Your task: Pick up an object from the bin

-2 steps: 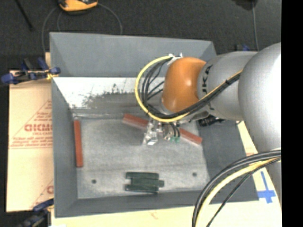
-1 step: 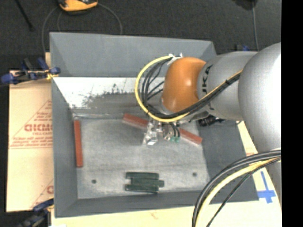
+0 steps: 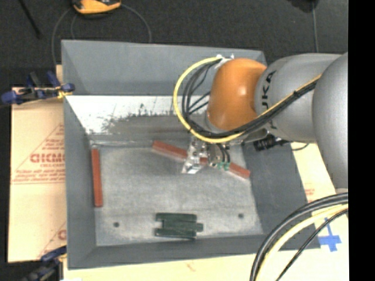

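The claw (image 3: pixel 196 161) is positioned over a slanted red stick (image 3: pixel 167 150); its state cannot be determined; a green block (image 3: pixel 177 225) is seen well apart from it.

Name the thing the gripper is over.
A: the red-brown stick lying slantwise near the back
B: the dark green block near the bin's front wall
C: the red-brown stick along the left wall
A: the gripper hangs above the middle of the slantwise red-brown stick, whose ends show on either side.
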`<state>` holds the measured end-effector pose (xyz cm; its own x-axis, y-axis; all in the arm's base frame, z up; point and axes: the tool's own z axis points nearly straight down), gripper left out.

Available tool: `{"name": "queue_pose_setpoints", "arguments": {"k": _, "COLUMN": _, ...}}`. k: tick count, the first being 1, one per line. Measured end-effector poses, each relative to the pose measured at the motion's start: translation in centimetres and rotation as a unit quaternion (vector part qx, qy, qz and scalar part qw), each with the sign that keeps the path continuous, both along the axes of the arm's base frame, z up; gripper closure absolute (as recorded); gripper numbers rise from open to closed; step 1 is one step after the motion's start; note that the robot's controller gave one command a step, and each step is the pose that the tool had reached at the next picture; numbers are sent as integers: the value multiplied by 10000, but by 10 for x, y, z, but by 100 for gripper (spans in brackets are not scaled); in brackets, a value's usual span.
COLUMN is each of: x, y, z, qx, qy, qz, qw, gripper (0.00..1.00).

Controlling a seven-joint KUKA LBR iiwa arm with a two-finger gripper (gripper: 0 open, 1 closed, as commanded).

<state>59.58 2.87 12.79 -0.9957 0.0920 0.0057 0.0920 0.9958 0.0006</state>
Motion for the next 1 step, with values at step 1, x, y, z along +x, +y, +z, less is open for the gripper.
{"name": "queue_pose_setpoints", "arguments": {"k": 1, "x": 15, "y": 16, "z": 24, "qx": -5, "qy": -101, "qz": 55, "qw": 9999, "gripper": 100}}
